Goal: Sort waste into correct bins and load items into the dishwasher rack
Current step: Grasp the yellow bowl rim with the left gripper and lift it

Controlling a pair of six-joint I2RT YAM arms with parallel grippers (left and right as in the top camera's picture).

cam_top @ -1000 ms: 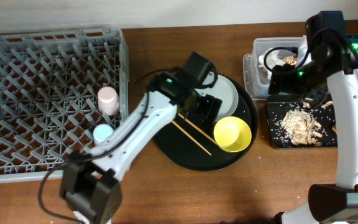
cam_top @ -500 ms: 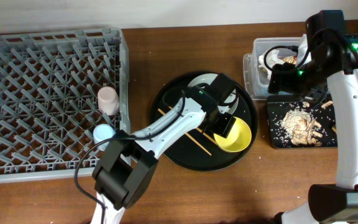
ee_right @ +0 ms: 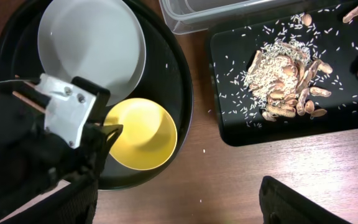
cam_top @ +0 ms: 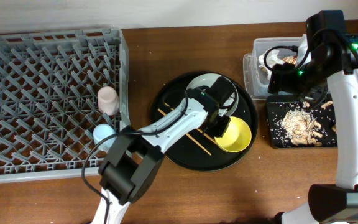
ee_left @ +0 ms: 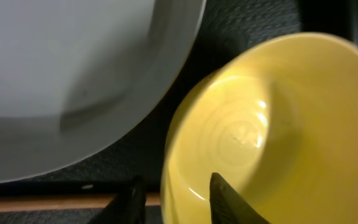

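Observation:
The yellow bowl (cam_top: 236,135) (ee_left: 272,124) (ee_right: 143,134) sits on the round black serving tray (cam_top: 166,144), beside the pale plate (cam_top: 201,82) (ee_left: 73,74) (ee_right: 92,46). My left gripper (cam_top: 221,127) (ee_left: 176,190) is closing on the bowl's left rim, one finger inside and one outside. Two chopsticks (cam_top: 194,142) lie on the tray under the arm. A pink cup (cam_top: 108,99) and a blue cup (cam_top: 103,132) stand in the grey dishwasher rack (cam_top: 42,56). My right gripper (cam_top: 284,76) (ee_right: 179,205) hangs open and empty, high over the bins.
The clear tub (cam_top: 253,62) at the back right holds crumpled white paper (cam_top: 272,60). In front of it, the shallow black tray (cam_top: 272,138) (ee_right: 241,124) carries rice and brown food scraps (ee_right: 284,81). A few rice grains dot the bare wood by the trays.
My left arm swung right from over the plate to the bowl, and its jaws narrowed onto the rim. The right arm has stayed still.

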